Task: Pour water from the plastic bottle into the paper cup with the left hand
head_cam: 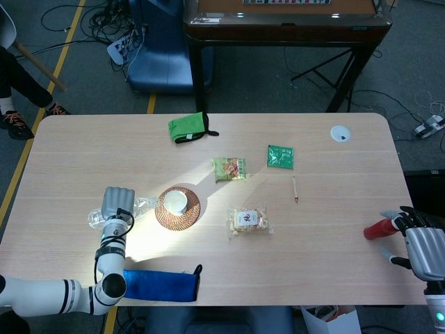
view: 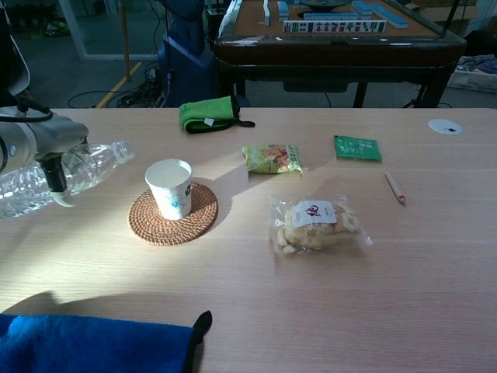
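My left hand [view: 40, 141] grips the clear plastic bottle [view: 78, 173] around its middle, to the left of the cup. The bottle lies nearly level, its neck [view: 123, 148] pointing at the cup and stopping short of the rim. In the head view the left hand [head_cam: 117, 203] covers only the bottle's middle. The white paper cup [view: 171, 187] stands upright on a round woven coaster [view: 172, 218]; from above the cup [head_cam: 174, 202] sits in the coaster's [head_cam: 189, 214] middle. I see no water stream. My right hand [head_cam: 421, 245] hovers at the table's right edge, fingers apart.
A blue cloth [head_cam: 158, 286] lies along the front edge near my left arm. A red object [head_cam: 377, 230] lies by the right hand's fingertips. Snack bags [view: 317, 224] [view: 272, 158], a green packet [view: 357, 147], a pen [view: 394, 187] and a green cloth [view: 208, 114] are spread beyond the cup.
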Controlling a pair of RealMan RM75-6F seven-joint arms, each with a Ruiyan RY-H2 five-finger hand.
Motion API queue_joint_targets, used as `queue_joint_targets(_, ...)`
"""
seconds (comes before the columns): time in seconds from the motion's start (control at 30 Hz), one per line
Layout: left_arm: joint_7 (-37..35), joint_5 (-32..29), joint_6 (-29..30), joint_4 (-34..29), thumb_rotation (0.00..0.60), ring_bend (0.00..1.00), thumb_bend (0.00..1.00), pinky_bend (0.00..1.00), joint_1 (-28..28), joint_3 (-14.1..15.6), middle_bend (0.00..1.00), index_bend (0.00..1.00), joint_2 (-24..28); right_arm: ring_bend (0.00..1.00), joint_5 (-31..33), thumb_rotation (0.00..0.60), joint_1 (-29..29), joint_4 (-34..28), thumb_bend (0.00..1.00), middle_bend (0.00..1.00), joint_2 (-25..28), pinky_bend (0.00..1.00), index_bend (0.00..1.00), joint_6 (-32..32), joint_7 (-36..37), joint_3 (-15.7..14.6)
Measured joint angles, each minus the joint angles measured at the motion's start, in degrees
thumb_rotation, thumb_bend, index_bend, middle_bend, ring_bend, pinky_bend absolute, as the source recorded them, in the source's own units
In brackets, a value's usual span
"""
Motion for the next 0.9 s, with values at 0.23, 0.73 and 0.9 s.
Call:
queue_joint_targets(0.23,2.1,-2.4,0.8,1.9,0.6,0.58,0.2,0.61,-2.7,-0.8,0.73,0.64,-2.0,0.18,-0.2,0.6,-0.1,-0.1,0.05,0.34,0.4,0.28,0.3,0.3,0.8,0.0)
queue_joint_targets(0.73,8.3,-7.4,3.6,4.5,0.6,0.59,0.2,0.61,-6.8,-0.9,0.73,0.64,-4.6,0.18,-0.7,0.6,-0.3,-0.1,0.05,0.34,1.1,0.28,0.3,0.6,2.5,-0.1)
queue_joint_targets(0.9,10.3,-8.1,4.9,5.1,0.6,0.59,0.21,0.61,-8.2,-1.0,0.73,0.64,-5.5,0.18,-0.8,0.6,-0.3,-0.1,0.05,0.34,1.1,0.28,0.3,0.5,2.7,-0.1)
